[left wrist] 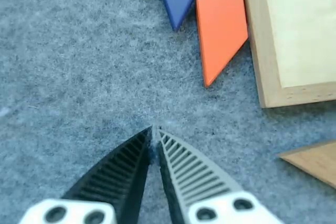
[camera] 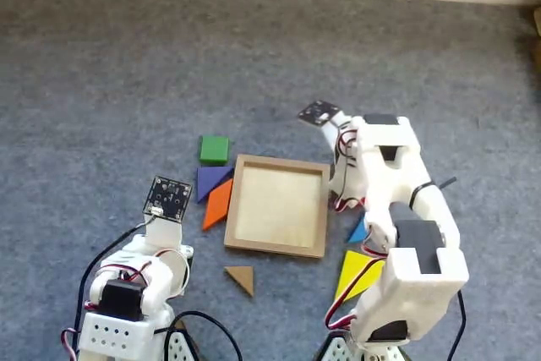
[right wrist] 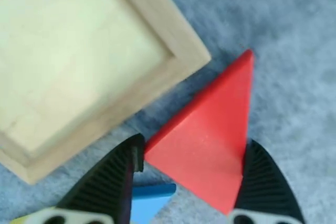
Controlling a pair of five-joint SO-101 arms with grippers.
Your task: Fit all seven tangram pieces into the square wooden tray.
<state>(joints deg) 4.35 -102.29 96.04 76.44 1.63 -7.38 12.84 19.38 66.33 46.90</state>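
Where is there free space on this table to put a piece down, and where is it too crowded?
The tray floor is bare, and so is the wide carpet beyond its far edge. Crowded: the tray's left side, with the green square, dark blue triangle and orange piece; its right side, with the right gripper on the red triangle.

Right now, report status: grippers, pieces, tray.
Left gripper shut, empty, over carpet. Right gripper shut on red triangle, beside the wooden tray corner. No piece in the tray yet.
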